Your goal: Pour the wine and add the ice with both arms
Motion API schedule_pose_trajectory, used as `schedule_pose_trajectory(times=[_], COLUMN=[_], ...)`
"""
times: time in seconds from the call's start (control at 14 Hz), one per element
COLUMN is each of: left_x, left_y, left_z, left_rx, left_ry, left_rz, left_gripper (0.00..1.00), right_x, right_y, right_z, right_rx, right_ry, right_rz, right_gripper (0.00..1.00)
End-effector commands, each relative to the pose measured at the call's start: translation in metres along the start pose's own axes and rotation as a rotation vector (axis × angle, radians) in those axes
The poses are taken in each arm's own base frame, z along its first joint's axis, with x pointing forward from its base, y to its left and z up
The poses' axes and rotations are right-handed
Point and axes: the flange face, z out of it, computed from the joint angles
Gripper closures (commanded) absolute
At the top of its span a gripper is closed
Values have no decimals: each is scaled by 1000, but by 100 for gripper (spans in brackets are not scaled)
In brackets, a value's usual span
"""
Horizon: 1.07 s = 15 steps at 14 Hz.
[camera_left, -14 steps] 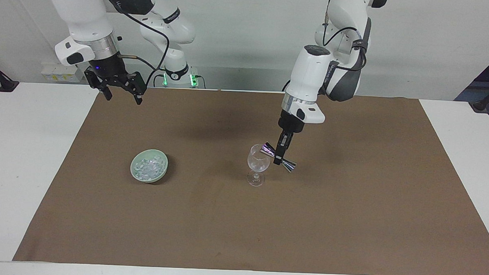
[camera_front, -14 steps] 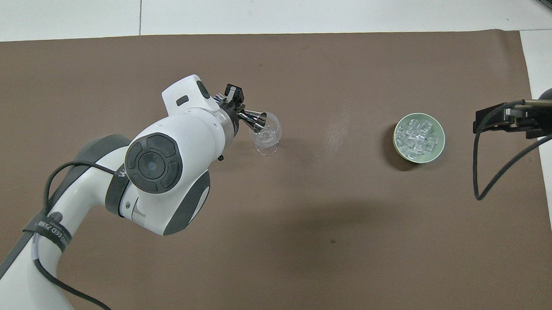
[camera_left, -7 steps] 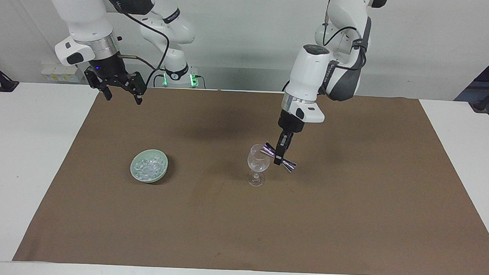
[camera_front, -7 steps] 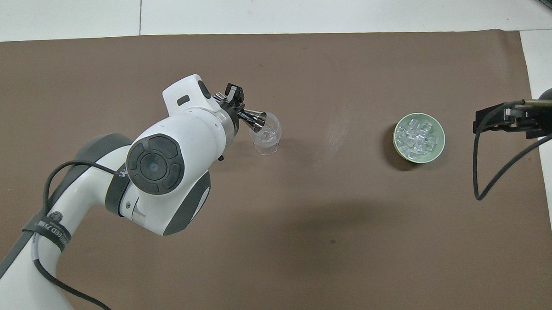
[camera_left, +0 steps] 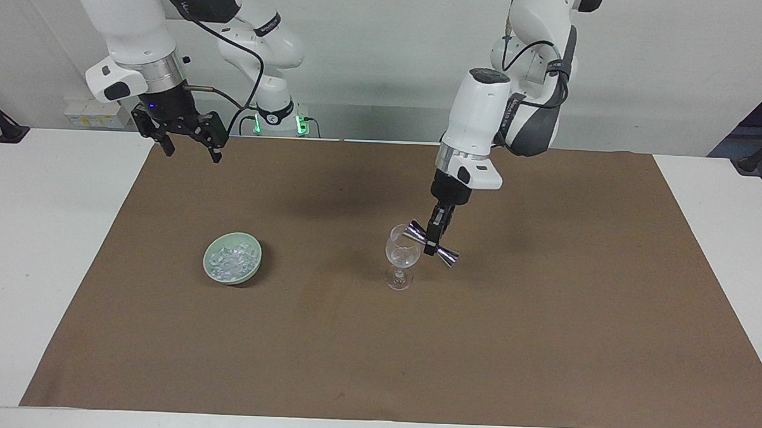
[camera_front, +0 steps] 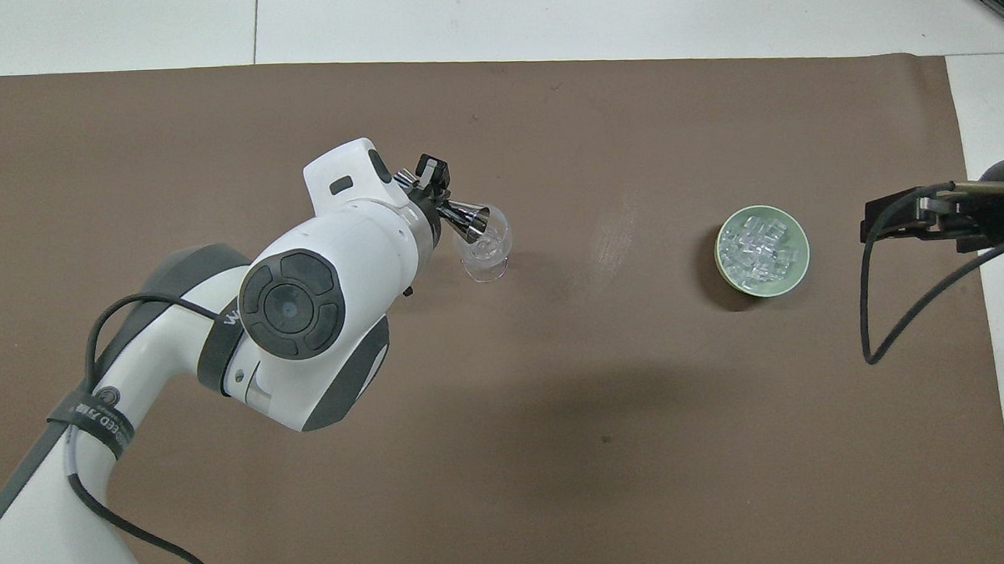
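Observation:
A clear wine glass (camera_left: 401, 258) (camera_front: 485, 249) stands upright near the middle of the brown mat. My left gripper (camera_left: 432, 240) (camera_front: 432, 193) is shut on the waist of a shiny metal jigger (camera_left: 432, 243) (camera_front: 465, 221). The jigger lies almost on its side, one cup's mouth at the glass's rim. No wine shows in the glass. The ice (camera_left: 230, 259) (camera_front: 759, 246) is heaped in a pale green bowl (camera_left: 213, 273) (camera_front: 798, 273) toward the right arm's end. My right gripper (camera_left: 187, 145) (camera_front: 913, 220) hangs open, high over the mat's edge by its base, waiting.
The brown mat (camera_left: 376, 340) (camera_front: 558, 447) covers most of the white table (camera_left: 31, 240). The left arm's large elbow (camera_front: 303, 322) hides part of the mat in the overhead view. A black cable (camera_front: 875, 319) dangles from the right wrist.
The left arm has shifted slightly sideways, keeping the tilted jigger at the glass's rim. The right arm, glass and bowl have not moved.

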Motion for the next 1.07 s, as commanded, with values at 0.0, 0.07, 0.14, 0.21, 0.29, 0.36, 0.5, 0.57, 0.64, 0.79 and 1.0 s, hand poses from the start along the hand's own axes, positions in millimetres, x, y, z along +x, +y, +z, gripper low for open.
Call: schedule_pose_trajectory(times=[0.0, 0.07, 0.14, 0.21, 0.29, 0.36, 0.5, 0.57, 0.64, 0.79, 1.0], left_x=[-3, -3, -3, -4, -3, -4, -4, -4, -4, -4, -4], left_y=[1, 1, 2, 2, 2, 1, 2, 2, 2, 1, 1], left_z=[-5, -5, -6, -6, -6, -5, -6, -6, -6, -6, -7], left_rx=[-17, -17, -18, -17, -16, -15, -18, -18, -18, -16, -15], left_ry=[17, 18, 24, 28, 31, 32, 40, 41, 42, 43, 56], left_rz=[20, 21, 30, 37, 38, 43, 55, 56, 57, 59, 76], left_gripper=[100, 100, 100, 100, 100, 100, 100, 100, 100, 100, 100], right_x=[-4, -4, -4, -4, -4, -4, -4, -4, -4, -4, -4], right_y=[6, 6, 6, 6, 6, 6, 6, 6, 6, 6, 6], right_z=[-1, -1, -1, -1, -1, -1, -1, -1, -1, -1, -1], right_rx=[5, 5, 5, 5, 5, 5, 5, 5, 5, 5, 5], right_ry=[7, 8, 9, 7, 7, 8, 7, 7, 7, 7, 8], right_rz=[-14, -14, -14, -14, -14, -14, -14, -14, -14, -14, -14], right_gripper=[0, 0, 0, 0, 0, 0, 0, 0, 0, 0, 0])
